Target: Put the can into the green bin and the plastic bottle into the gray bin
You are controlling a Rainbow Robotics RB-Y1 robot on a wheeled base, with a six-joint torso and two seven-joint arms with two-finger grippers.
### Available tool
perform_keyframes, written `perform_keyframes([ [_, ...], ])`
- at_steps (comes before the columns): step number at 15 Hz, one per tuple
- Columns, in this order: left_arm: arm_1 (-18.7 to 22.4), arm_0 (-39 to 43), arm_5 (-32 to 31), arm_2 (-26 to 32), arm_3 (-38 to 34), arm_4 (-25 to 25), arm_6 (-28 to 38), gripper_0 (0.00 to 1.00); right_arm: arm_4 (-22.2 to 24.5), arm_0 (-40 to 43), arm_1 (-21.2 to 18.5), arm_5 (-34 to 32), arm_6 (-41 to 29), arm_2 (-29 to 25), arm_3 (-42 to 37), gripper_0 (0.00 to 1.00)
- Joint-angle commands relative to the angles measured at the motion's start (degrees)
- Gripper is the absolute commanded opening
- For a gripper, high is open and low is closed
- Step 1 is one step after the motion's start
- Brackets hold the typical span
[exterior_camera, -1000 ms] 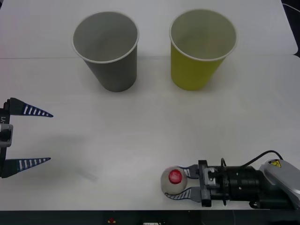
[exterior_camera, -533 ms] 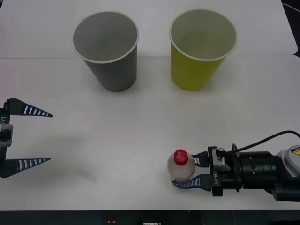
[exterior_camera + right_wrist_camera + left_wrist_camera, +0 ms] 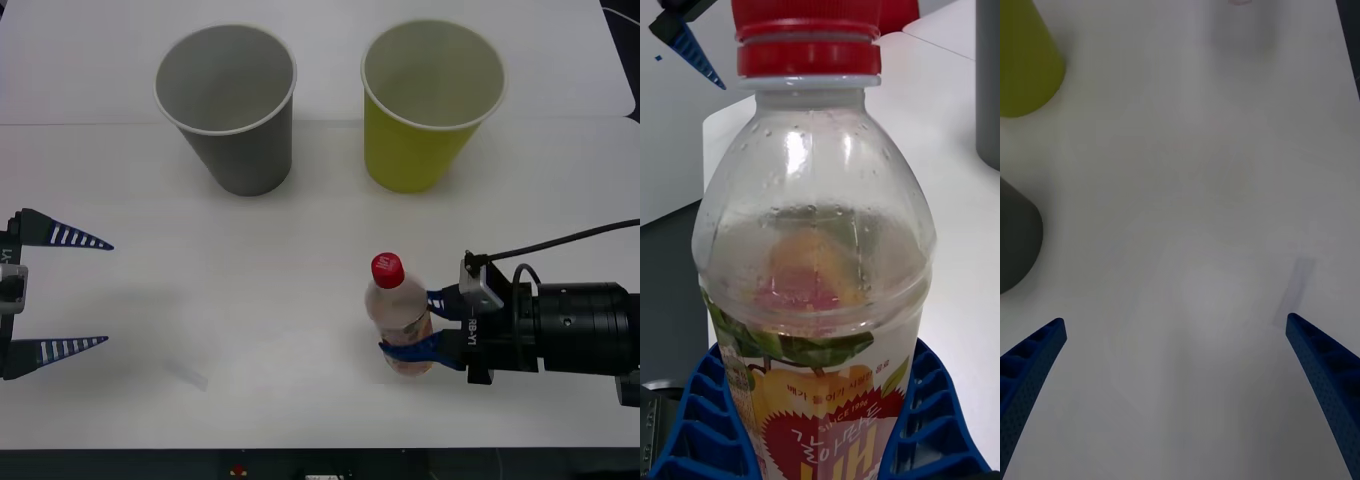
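The plastic bottle [image 3: 398,318], clear with a red cap, stands upright in my right gripper [image 3: 410,325], which is shut on its labelled lower half at the front right of the table. Close up, the blue fingers [image 3: 692,420] press both sides of the plastic bottle [image 3: 816,247]. The gray bin [image 3: 245,160] stands at the back left and the green bin [image 3: 410,155] at the back right, both upright. My left gripper [image 3: 107,293] waits open at the left edge, holding nothing. The can is out of view.
The white table [image 3: 270,290] lies bare between the grippers and the bins. From the left wrist, the green bin [image 3: 1022,67] and the gray bin [image 3: 1015,240] sit at one side beyond my open left gripper [image 3: 1174,324]. The table's front edge runs close below the right arm.
My right gripper has carried the bottle away from the front edge toward the bins and a little to the right. The left arm and both bins have stayed still.
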Motion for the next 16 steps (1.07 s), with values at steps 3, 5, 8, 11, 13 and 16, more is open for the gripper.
perform_keyframes([
  [3,0.0,0.0,0.0,0.0,0.0,0.0,0.0,1.0,11.86,-0.68,-0.41,-1.2,-20.87,-3.54,-11.3,0.0],
  [5,0.0,0.0,0.0,0.0,0.0,0.0,0.0,1.0,14.67,-3.32,-1.21,-3.31,-29.05,-3.89,-14.11,0.0],
  [8,0.0,0.0,0.0,0.0,0.0,0.0,0.0,1.0,15.02,-9.3,-2.61,-7.09,-38.36,-4.42,-15.08,0.0],
  [11,0.0,0.0,0.0,0.0,0.0,0.0,0.0,1.0,15.73,-17.56,-3.58,-10.69,-43.9,-4.42,-15.08,0.0],
  [13,0.0,0.0,0.0,0.0,0.0,0.0,0.0,1.0,16.69,-24.06,-3.49,-13.86,-46.8,-4.42,-14.73,0.0],
  [16,0.0,0.0,0.0,0.0,0.0,0.0,0.0,1.0,15.38,-33.47,-2.96,-15.26,-46.71,-3.18,-9.63,0.0],
])
